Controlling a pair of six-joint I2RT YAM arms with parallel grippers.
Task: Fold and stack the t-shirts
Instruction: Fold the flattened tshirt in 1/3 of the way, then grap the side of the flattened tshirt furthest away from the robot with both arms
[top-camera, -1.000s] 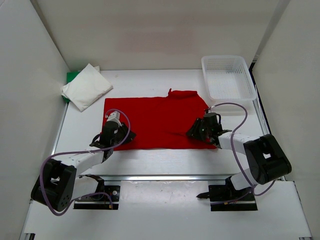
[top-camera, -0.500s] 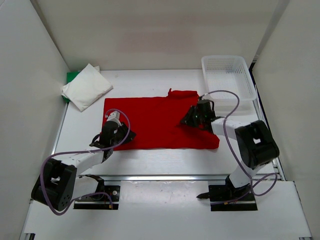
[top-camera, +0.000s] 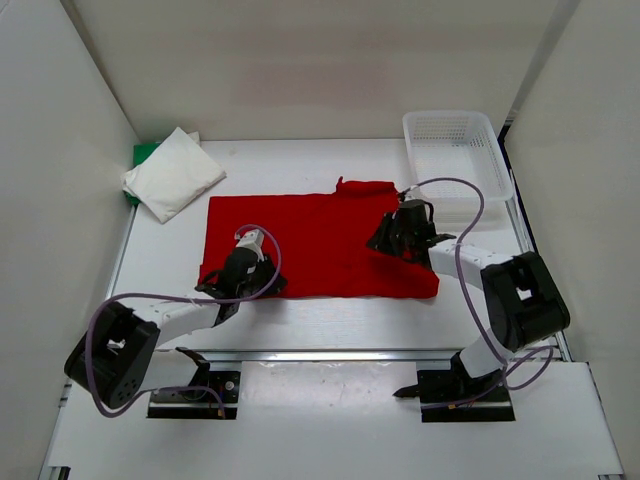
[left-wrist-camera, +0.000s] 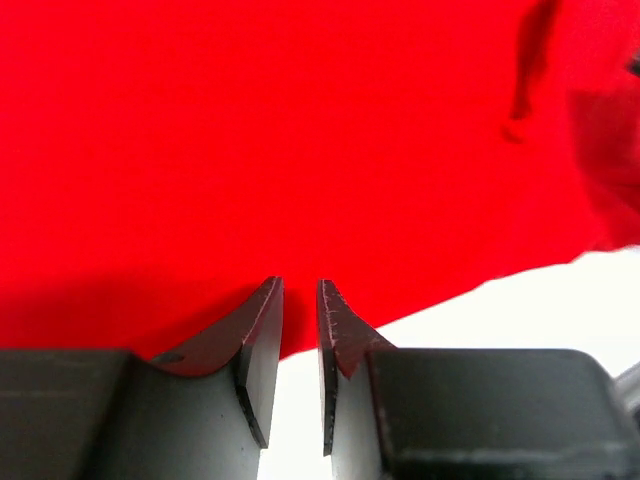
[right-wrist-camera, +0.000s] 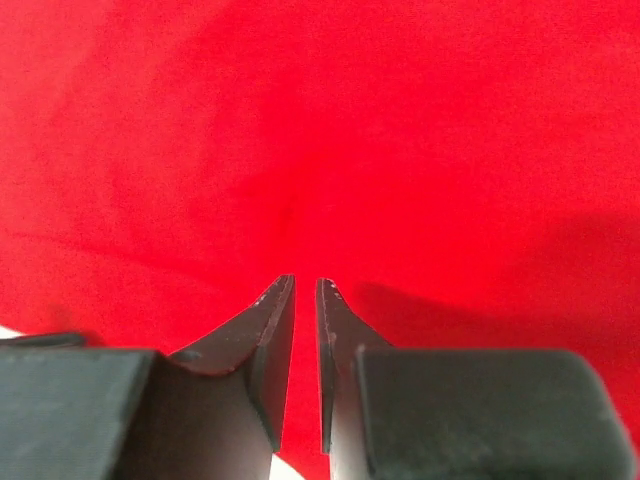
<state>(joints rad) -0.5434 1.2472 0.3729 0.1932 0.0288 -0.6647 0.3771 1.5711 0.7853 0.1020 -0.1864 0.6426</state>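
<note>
Left gripper (left-wrist-camera: 300, 285), jaws almost together, sits at the near edge of the red shirt (top-camera: 320, 240), spread flat on the table (top-camera: 330, 320). Right gripper (right-wrist-camera: 305, 282), narrower still, is over its right side. Whether either pinches cloth is unclear.

Three t-shirts are counted. One red t-shirt (top-camera: 320, 240) is spread beneath both grippers. One white t-shirt (top-camera: 172, 175) is folded well beyond the left gripper (left-wrist-camera: 300, 285) and off to its left. One green t-shirt (top-camera: 139, 156) is seen only as an edge under the white one.

One mesh basket (top-camera: 455, 150) is counted, beyond the right gripper (right-wrist-camera: 305, 282) and to its right.

Two arms are counted, a left arm (top-camera: 170, 318) and a right arm (top-camera: 470, 265). Each ends in one gripper, so two grippers are counted. Two fingers (left-wrist-camera: 262, 330) are seen on each, four in all.

Two purple cables (top-camera: 150, 298) are counted, one looped along each arm. One table (top-camera: 330, 320) is counted.
</note>
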